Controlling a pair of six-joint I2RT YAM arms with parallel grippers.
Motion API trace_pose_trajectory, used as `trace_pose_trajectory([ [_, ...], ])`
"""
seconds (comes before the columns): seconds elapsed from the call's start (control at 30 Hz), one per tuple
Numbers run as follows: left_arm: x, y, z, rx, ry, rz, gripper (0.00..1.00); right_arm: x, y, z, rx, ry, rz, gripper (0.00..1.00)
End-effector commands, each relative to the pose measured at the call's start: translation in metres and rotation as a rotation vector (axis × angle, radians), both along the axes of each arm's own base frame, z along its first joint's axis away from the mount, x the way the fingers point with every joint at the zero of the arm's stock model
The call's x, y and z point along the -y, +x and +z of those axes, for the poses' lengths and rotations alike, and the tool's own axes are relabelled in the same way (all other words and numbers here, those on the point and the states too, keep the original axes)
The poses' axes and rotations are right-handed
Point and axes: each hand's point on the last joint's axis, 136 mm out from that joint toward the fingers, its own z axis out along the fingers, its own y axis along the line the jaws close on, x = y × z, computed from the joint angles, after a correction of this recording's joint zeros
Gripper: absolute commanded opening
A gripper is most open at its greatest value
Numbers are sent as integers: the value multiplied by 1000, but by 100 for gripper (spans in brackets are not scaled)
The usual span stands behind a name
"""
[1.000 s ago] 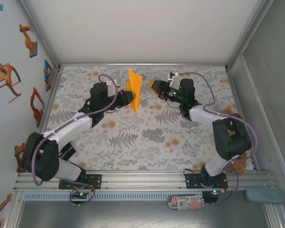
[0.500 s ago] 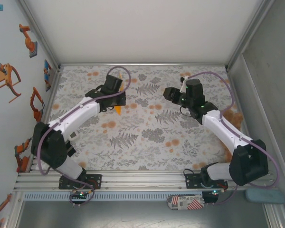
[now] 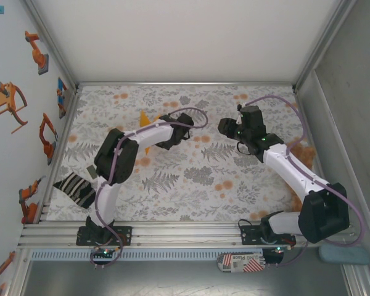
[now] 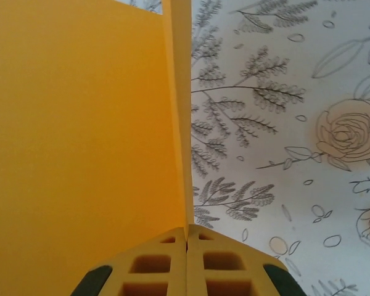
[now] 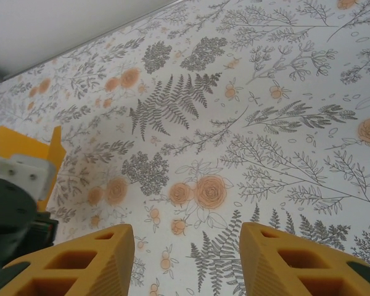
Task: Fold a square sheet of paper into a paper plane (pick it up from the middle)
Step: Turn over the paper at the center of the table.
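Fern-and-flower printed cloth (image 3: 191, 185) covers my table. At its near left edge a black-and-white striped scrap (image 3: 74, 188) has come into sight now that the left arm has swung away. Toward the far left corner, the folded orange-yellow square sheet of paper (image 4: 80, 123) is held by the left gripper (image 4: 186, 246) alone, fingers pressed together on its creased edge. A second ago it stood mid-table between both arms. Further right, the right gripper (image 5: 188, 240) has let go and backed off, fingers spread over bare cloth. I judge the next fold needs both arms again. Behind stands a plain white wall (image 3: 185, 37).
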Motion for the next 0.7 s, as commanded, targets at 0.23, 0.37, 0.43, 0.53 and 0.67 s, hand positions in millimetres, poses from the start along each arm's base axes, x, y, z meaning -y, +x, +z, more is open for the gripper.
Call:
trace_pose_trajectory([
  [0.23, 13, -2, -15, -39, 82, -24, 13, 10, -4, -8, -18, -25, -39, 46],
  [0.37, 20, -6, -21, -58, 25, -11, 16, 10, -3, -10, -24, -23, -42, 46],
  [0.43, 24, -8, -23, -69, 2, -11, 19, 10, -3, -10, -26, -21, -45, 46],
  [0.53, 35, -13, -25, -92, -58, -14, 23, 10, -3, -11, -32, -19, -48, 46],
  [0.67, 54, -25, -25, -132, -194, -5, 28, 10, -3, -13, -37, -16, -53, 45],
])
